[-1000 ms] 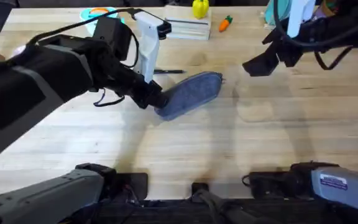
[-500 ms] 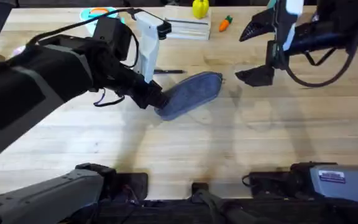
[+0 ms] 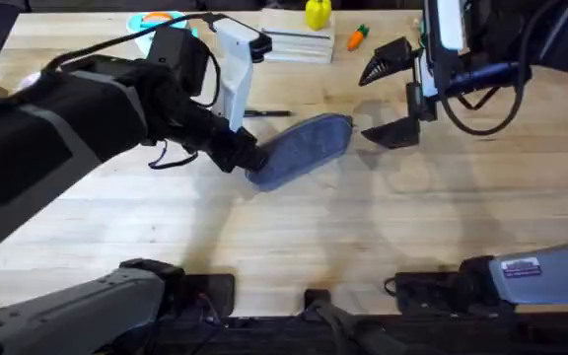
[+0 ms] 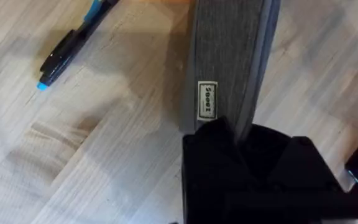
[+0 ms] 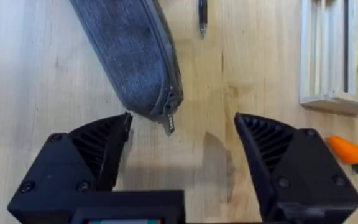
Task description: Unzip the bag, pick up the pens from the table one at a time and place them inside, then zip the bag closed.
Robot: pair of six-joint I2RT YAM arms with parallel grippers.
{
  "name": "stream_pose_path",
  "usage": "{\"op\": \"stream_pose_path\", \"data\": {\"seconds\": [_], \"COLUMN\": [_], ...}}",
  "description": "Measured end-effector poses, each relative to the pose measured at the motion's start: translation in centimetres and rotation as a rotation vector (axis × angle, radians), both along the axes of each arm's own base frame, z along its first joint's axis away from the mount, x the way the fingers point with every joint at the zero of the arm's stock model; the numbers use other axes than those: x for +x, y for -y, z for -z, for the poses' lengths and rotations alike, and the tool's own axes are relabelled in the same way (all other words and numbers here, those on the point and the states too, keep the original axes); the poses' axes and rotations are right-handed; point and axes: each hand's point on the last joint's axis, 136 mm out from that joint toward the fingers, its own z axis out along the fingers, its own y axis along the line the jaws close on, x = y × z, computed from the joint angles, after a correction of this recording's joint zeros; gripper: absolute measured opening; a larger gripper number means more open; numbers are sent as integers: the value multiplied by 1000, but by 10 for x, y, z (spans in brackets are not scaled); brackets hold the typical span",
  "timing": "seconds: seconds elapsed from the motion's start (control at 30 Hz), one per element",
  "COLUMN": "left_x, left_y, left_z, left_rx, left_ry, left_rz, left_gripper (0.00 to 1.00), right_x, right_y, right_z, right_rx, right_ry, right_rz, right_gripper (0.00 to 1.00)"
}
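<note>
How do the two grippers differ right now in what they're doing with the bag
The left gripper is shut on one end of the bag; the right gripper is open and holds nothing. The left gripper touches the bag, while the right gripper hovers off its other end, fingers either side of the zip pull. Both are black and point at the bag.

Around the pencil pouch (image 3: pixel 302 150), bare counter (image 3: pixel 363 237) lies open on its near side. The left hand (image 3: pixel 248 158) blocks its left end. A black pen (image 3: pixel 267 113) lies just behind it. The right hand (image 3: pixel 388 97), fingers spread, crowds its zip-pull end.
</note>
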Motion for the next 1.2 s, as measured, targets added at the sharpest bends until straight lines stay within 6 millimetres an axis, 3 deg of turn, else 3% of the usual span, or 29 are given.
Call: {"op": "stream_pose_path", "data": {"seconds": [0.53,0.63,0.7,0.87,1.07,1.2], "left_x": [0,0,0,0,0,0], "left_y": [0,0,0,0,0,0], "left_z": [0,0,0,0,0,0], "left_rx": [0,0,0,0,0,0], "left_ry": [0,0,0,0,0,0], "left_rz": [0,0,0,0,0,0], "left_gripper": [43,43,43,43,43,43], "right_x": [5,3,2,-1,-2,-2], "right_y": [0,1,-1,-8,-19,-20], "right_z": [2,13,28,39,39,40], "right_rx": [-11,-20,-24,-28,-28,-29], "right_ry": [28,-11,-57,-86,-69,-71], "right_rz": [-9,-9,-14,-38,-70,-73], "right_gripper": [995,928,981,984,806,566]}}
